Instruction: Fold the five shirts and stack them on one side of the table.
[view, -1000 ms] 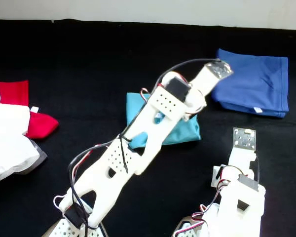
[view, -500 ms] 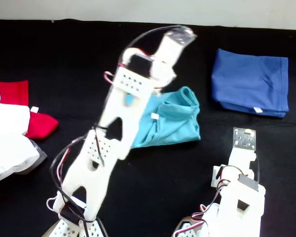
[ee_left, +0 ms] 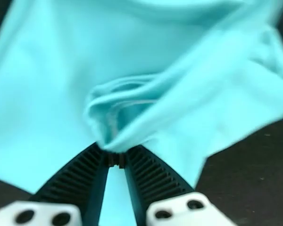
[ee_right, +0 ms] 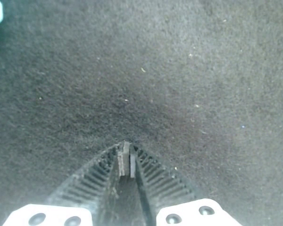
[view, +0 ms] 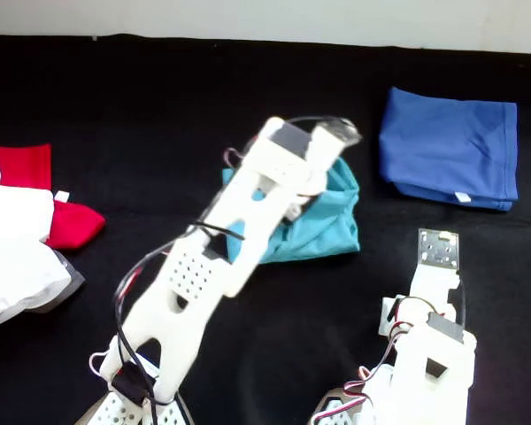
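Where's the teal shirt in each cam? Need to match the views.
High view: teal shirt mid-table, partly under the left arm, with the folded blue shirt to its right in the picture.
Left wrist view: it spreads across most of the picture, with a fold pinched at the left gripper.
Right wrist view: a small teal sliver at one corner, probably its edge.
Shared landmark: the black table.

From my seat I see a table [view: 115,88] covered in black, felt-like cloth, dotted with pale lint specks [ee_right: 142,69] up close. Past its far edge runs a pale strip [view: 248,16], possibly a wall, though I can't be sure. Light falls evenly, without hard shadows.
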Controlling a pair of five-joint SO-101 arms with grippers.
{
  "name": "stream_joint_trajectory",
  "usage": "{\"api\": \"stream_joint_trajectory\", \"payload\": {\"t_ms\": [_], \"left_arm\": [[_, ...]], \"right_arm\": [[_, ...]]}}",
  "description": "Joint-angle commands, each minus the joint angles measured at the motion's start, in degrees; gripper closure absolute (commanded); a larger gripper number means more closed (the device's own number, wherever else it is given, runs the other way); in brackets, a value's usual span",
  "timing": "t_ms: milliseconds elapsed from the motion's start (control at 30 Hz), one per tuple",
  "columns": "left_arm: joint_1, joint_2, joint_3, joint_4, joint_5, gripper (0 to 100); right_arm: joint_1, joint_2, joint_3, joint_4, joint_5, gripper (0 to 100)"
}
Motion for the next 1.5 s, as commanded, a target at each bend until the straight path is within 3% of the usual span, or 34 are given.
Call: {"api": "stream_joint_trajectory", "payload": {"t_ms": [0, 200, 467, 700, 1067, 1300, 1467], "left_arm": [[2.5, -4.6, -0.7, 0.7, 2.4, 99], [6.3, -7.0, -3.6, 5.2, 3.5, 99], [3.7, -15.5, -6.6, 4.9, 3.3, 99], [-0.8, -5.5, -6.2, 0.8, 3.4, 99], [8.0, -1.4, -8.1, 2.2, 3.5, 99], [10.9, -5.0, -12.7, 5.3, 3.6, 99], [9.5, -10.5, -12.5, 5.3, 3.5, 99]], "right_arm": [[1.1, 0.0, 1.1, -1.6, 0.2, 99.1], [1.1, 0.0, 1.1, -1.6, 0.2, 99.1], [1.0, 0.0, 1.1, -1.6, 0.2, 99.1], [0.9, 0.0, 1.1, -1.6, 0.2, 99.1], [1.5, 0.0, 0.9, -1.5, 0.2, 99.1], [8.3, -5.4, -1.2, 7.3, 0.2, 99.1], [11.6, -17.1, 3.9, 7.1, 0.2, 99.1]]}}
